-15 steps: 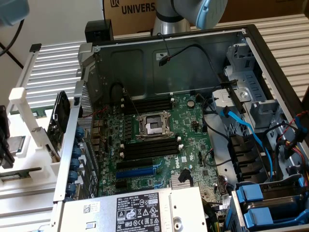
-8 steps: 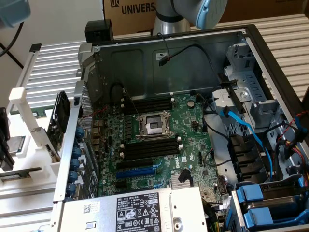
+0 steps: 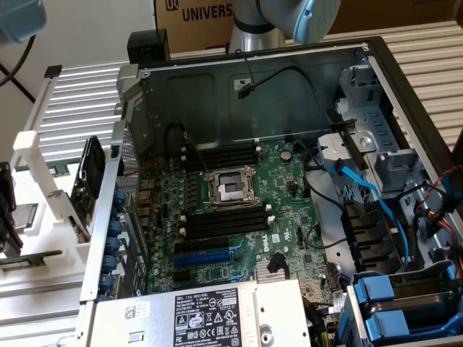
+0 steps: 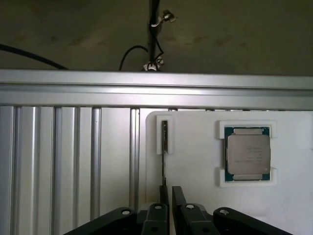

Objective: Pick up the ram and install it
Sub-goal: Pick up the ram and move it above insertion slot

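Hovering over the ram, I had the gripper with its jaws barely parted and holding nothing. The stick stood on edge in its tray slot, slightly off the gap. I reckoned it needed centring, then a square clamp on the flat faces. A processor sat in the same tray. The case, on the exterior view's right, showed empty black slots.

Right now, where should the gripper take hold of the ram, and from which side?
Probably pinch the ram across its flat faces along its upper edge, coming straight down from above: it stands on edge in the white holder, thin edge toward the wrist camera.
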Available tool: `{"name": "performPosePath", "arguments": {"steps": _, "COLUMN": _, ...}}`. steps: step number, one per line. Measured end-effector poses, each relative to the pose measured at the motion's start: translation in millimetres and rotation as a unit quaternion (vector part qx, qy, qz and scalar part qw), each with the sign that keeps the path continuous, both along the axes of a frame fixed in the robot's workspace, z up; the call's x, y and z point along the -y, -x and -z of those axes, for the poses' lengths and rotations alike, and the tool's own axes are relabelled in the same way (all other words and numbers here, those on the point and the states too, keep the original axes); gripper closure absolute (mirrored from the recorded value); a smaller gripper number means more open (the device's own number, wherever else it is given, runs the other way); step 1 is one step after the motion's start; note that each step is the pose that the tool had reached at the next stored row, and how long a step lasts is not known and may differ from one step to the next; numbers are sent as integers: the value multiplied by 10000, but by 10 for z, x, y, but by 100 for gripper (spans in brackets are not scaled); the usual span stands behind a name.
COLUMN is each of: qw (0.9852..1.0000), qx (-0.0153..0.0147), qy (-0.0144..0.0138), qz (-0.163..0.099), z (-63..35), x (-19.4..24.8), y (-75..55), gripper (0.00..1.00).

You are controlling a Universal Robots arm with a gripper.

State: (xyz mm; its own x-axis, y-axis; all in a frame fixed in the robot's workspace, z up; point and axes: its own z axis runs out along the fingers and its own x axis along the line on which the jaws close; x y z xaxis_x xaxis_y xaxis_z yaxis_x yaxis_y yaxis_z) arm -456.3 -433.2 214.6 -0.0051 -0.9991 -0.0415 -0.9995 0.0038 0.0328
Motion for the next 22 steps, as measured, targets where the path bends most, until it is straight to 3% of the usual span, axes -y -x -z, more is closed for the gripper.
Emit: {"name": "performPosePath", "arguments": {"steps": 22, "qw": 10000, "qx": 0, "qy": 25, "qz": 1, "z": 49, "x": 48, "y": -38, "gripper": 82}}
